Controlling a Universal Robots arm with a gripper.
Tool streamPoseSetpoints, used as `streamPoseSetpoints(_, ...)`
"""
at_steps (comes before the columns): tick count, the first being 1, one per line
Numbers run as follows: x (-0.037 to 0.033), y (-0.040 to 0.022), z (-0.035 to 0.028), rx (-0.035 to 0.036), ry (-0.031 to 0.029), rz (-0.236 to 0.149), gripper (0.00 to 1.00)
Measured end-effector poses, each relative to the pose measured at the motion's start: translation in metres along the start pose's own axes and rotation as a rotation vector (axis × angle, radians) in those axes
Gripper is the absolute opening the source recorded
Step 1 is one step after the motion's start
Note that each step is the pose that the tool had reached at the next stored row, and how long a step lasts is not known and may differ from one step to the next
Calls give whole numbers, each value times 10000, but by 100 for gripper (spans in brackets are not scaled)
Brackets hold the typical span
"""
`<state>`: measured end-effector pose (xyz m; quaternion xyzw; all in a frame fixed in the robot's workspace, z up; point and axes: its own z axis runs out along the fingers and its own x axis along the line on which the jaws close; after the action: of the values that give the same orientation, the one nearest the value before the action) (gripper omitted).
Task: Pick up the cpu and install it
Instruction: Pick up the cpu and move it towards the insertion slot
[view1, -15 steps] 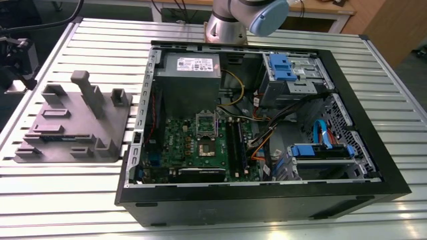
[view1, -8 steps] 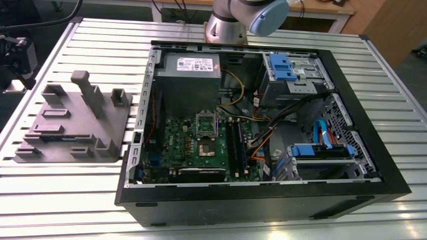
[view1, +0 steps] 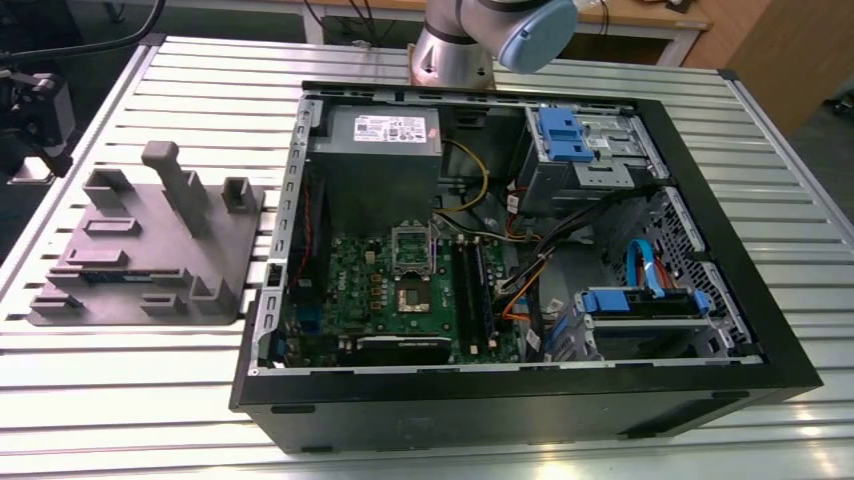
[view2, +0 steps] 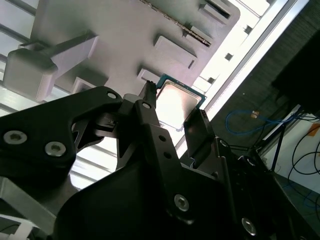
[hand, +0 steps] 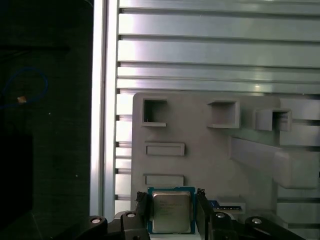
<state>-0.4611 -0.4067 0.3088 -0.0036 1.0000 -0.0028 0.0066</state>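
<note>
Right, I've got the cpu (hand: 171, 212) in the pincer (hand: 171, 196). In the first wrist view the two black fingers (hand: 141, 206) sit tight against its opposite edges, silver lid facing the camera, green rim showing all round. The second wrist view shows the same grip: narrow jaws, chip pinched between the tips, no gap that I can make out. So the pincer is closed on the cpu.

Beyond the fingertips lies the grey tray (hand: 200, 150) with its pockets and posts. It looks well apart from the chip, not touching it, so I judge the cpu is up and clear of its seat. Under the tray runs the slatted worktop (hand: 210, 50).

Over in the exterior view, the open case (view1: 534, 410) lies on that worktop just beside the tray. The green board (view1: 354, 290) is inside it, and the socket (view1: 411, 292) sits mid-board with its frame flipped up. I see no silver lid there, so I read the socket as empty and waiting.

By my reckoning the pick-up is done. The carry over to the case, the lining up and the seating are all left. How far the pincer stands from the socket I can't tell from these views.
</note>
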Motion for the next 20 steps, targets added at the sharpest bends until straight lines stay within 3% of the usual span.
streamPoseSetpoints(10,0,-1,-20,-3,1,0,47)
streamPoseSetpoints(20,-2,-1,-102,-3,1,0,47)
